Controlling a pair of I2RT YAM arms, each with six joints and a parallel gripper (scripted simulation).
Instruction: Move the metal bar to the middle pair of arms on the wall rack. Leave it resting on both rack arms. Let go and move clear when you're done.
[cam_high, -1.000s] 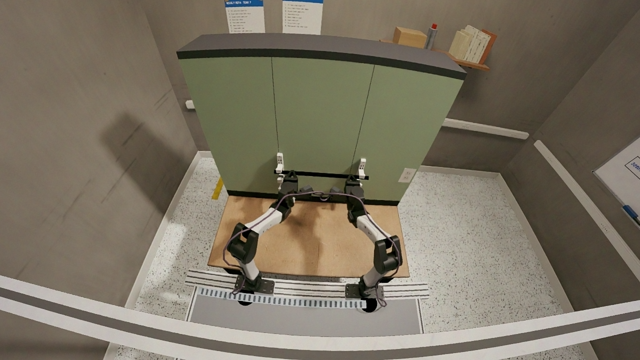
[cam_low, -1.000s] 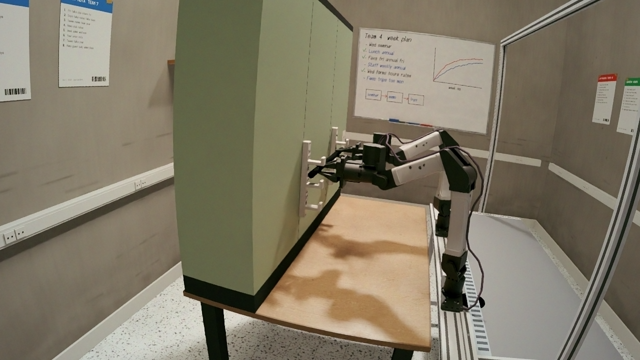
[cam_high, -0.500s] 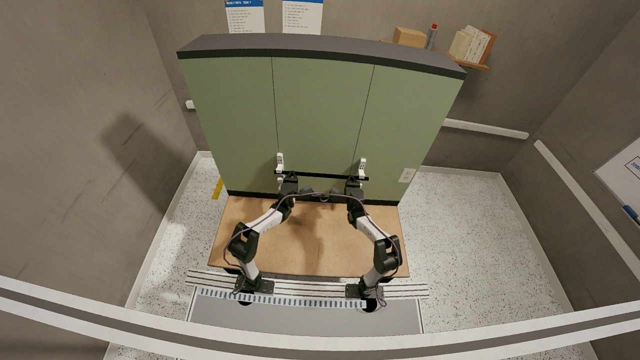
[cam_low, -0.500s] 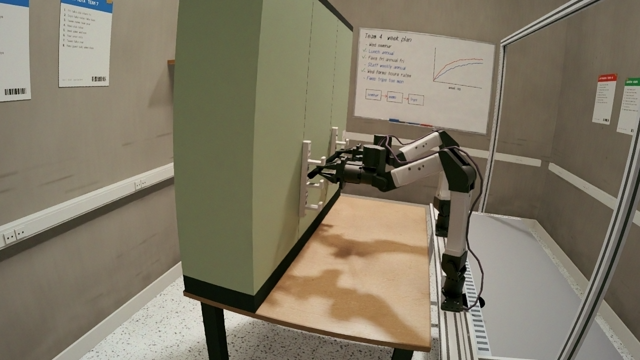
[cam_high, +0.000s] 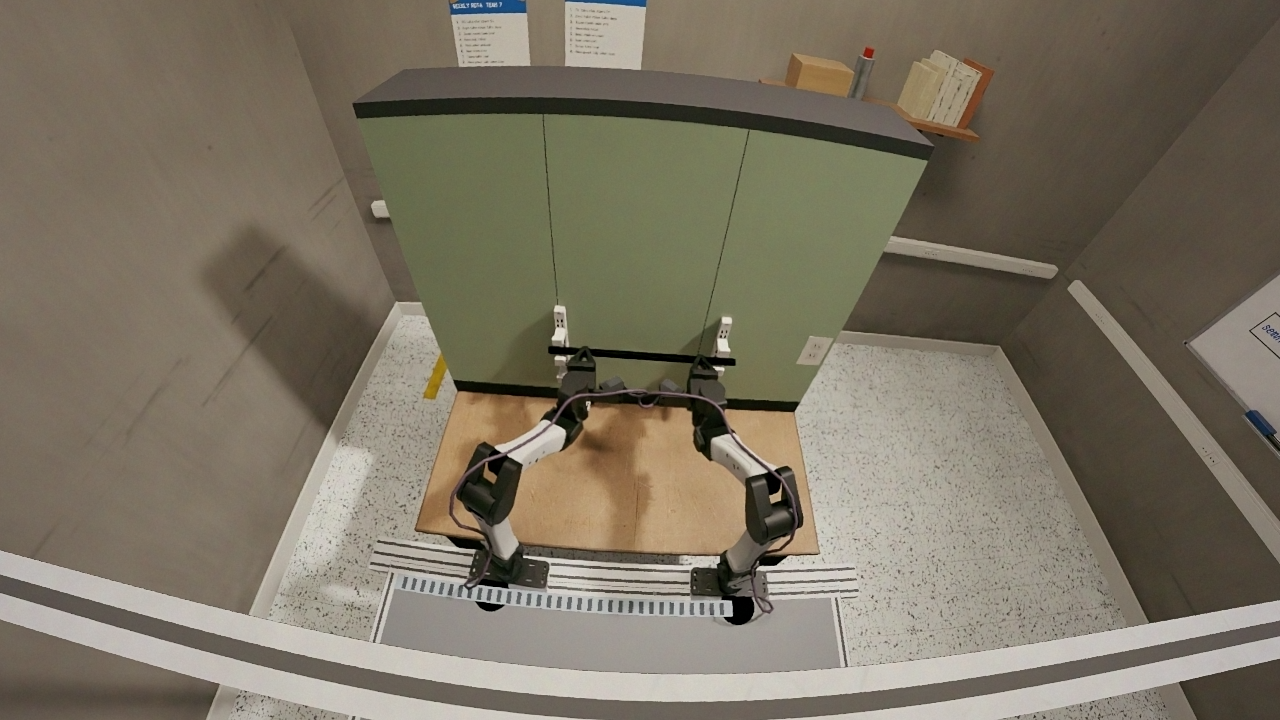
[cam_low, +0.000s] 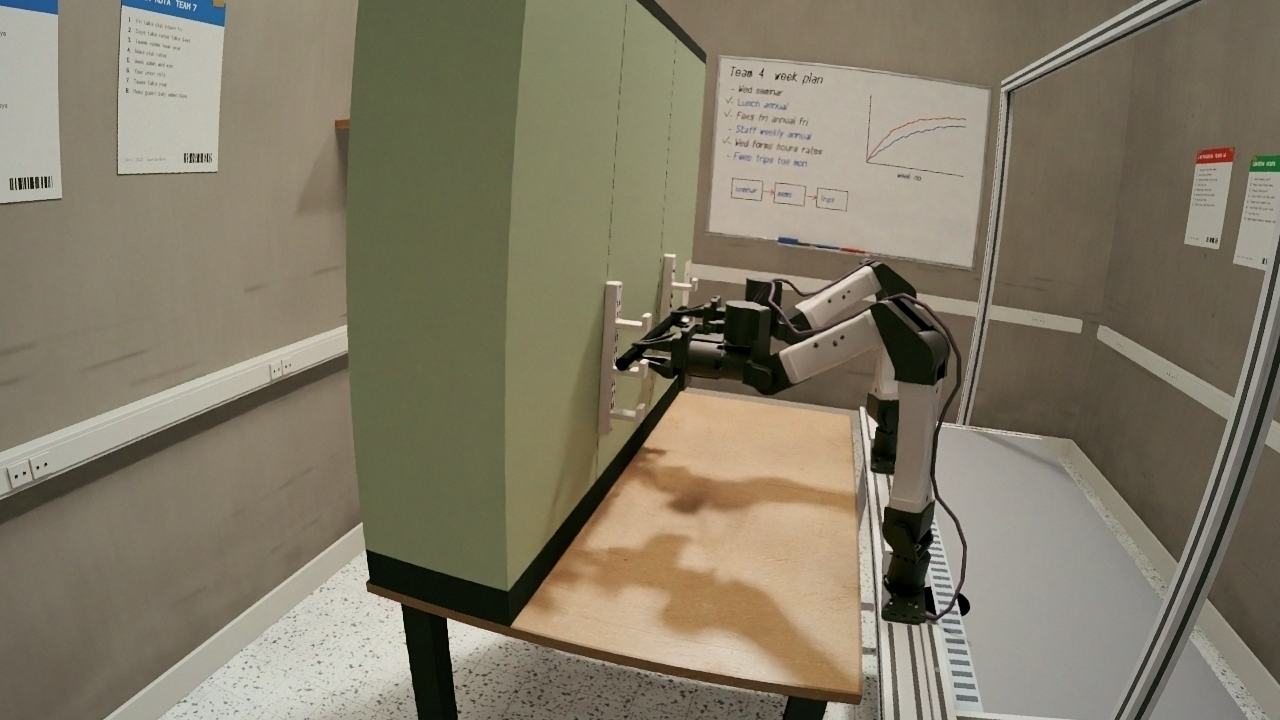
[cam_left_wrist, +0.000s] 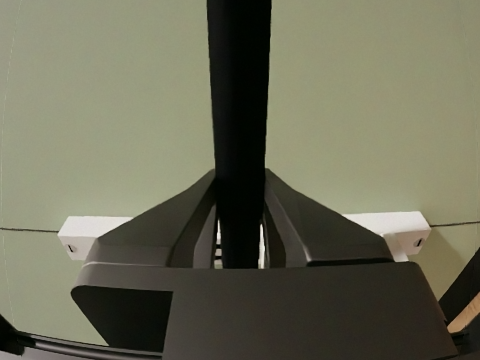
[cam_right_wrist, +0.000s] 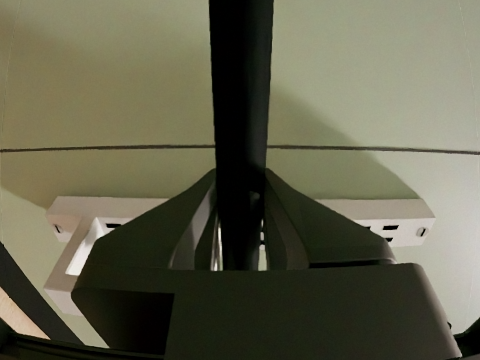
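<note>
The black metal bar (cam_high: 640, 356) (cam_low: 623, 361) (cam_left_wrist: 239, 75) (cam_right_wrist: 241, 75) lies level along the wall rack. My left gripper (cam_high: 583, 353) (cam_left_wrist: 240, 180) is shut on it near its left end. My right gripper (cam_high: 702, 361) (cam_right_wrist: 240, 180) is shut on it near its right end. The white left rack rail (cam_high: 560, 315) (cam_low: 610, 304) (cam_left_wrist: 395, 220) and right rack rail (cam_high: 725, 327) (cam_low: 668, 268) (cam_right_wrist: 390, 215) carry three arms each. In the exterior view the bar's near end is at the left rail's middle arm, below the upper arm. Contact with the middle arms cannot be told; the grippers hide much of the right rail.
The green panel (cam_high: 635, 223) (cam_low: 554, 268) stands close behind the bar. Upper rack arms stick out above the bar, and lower ones below it. The wooden table (cam_high: 617, 528) (cam_low: 733, 608) is under both arms. A cable loops between the two wrists.
</note>
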